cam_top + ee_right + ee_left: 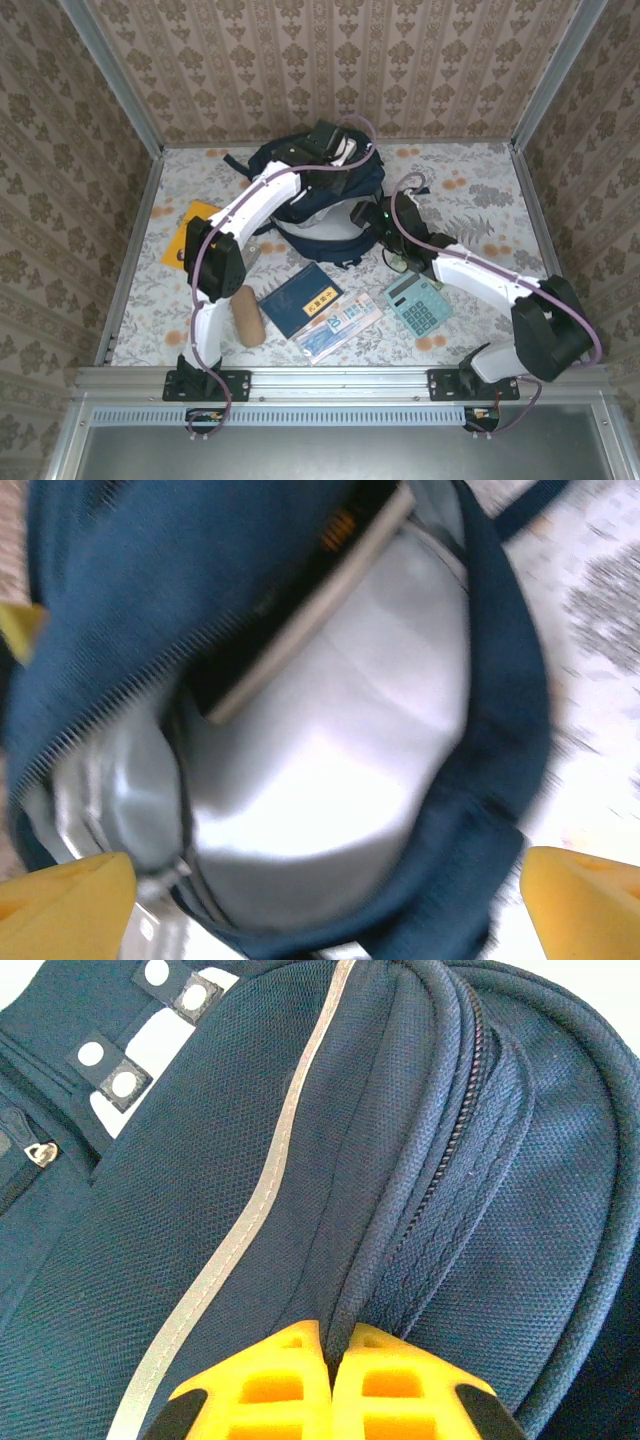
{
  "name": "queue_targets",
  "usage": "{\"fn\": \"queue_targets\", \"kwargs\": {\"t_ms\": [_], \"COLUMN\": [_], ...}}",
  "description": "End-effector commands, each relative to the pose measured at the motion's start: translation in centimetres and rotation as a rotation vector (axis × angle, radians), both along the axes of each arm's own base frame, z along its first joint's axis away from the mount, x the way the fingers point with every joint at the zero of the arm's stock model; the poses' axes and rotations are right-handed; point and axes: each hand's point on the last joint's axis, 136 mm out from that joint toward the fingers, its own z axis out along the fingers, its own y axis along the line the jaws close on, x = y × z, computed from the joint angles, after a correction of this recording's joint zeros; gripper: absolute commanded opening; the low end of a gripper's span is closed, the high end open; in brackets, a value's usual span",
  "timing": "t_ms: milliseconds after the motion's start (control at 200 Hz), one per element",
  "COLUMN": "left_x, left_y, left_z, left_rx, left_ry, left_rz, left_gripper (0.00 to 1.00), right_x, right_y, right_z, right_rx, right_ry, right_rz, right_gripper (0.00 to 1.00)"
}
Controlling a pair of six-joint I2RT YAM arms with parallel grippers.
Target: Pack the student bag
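From above, the bag [362, 185] is lying at the far middle of the table [480, 190]. The notebook [300, 297] and calculator [418, 303] are waiting nearer me, where either arm can reach them. My left arm [255, 200] is stretching over the bag's top, and the right gripper [384, 214] is hovering at its mouth.

On the left wrist, the left gripper [333, 1345] is pinching a fold of fabric beside the zip [455, 1130], closed tight on it. I judge it is lifting the flap to hold the mouth open.

On the right wrist, the fingers [70, 900] are standing wide apart, holding nothing. They are aiming into the pale lining [340, 750], where a flat item [300, 630] is already lying.
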Motion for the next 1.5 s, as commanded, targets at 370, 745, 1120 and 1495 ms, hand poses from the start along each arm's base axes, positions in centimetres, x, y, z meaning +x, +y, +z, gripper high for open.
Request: {"fn": "queue_targets", "kwargs": {"t_ms": [370,745,1120,1495], "left_x": [-8.0,-13.7,-16.7,-17.7], "left_y": [5.3,14.7,17.3,17.0], "left_z": [5.9,-5.1,-10.8,-13.9], "left_rx": [-0.274,-0.245,-0.206,-0.213], "left_ry": [0.047,0.294,0.479,0.579], "left_rz": [0.094,0.325,0.39,0.421], "left_gripper": [0.56,0.7,0.65,0.64], "right_x": [-10.8,-12.8,-13.5,-10.9], "right_y": [3.1,11.7,14.2,14.1], "right_z": [-1.4,-6.8,-11.0,-11.7], "right_rx": [-0.075,0.089,0.08,0.042], "right_ry": [0.146,0.256,0.327,0.309], "right_rz": [0.155,0.28,0.219,0.187], "right_gripper": [1.0,0.79,0.69,0.68]}}
